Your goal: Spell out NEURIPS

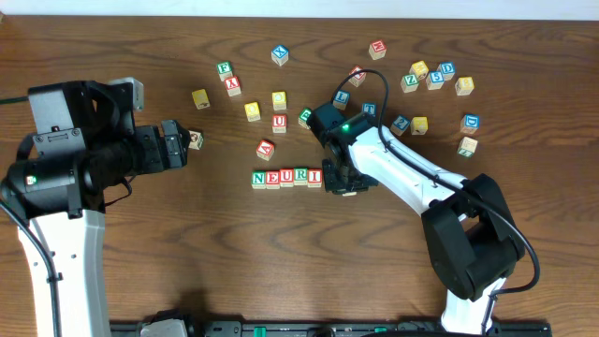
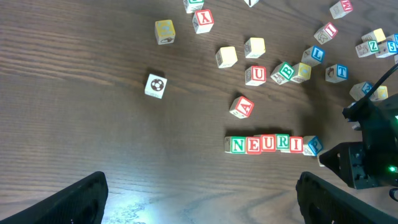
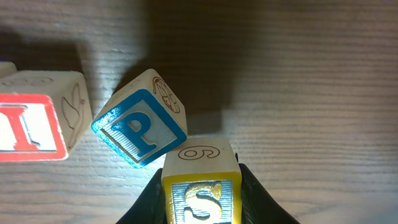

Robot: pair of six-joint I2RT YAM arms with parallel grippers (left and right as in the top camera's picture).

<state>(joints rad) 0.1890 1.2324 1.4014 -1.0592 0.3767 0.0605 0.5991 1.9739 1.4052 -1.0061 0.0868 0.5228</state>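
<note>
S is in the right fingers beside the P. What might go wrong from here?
The P cube sits twisted beside the I cube, so the word may end crooked. The S cube is held close beside the P; setting it down here could knock the P further askew.

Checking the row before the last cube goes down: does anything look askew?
Yes. The P at the right end of the row sits rotated, with a corner pointing at the I, so it is not square with the other letters. The gripped S is just beside it.
</note>
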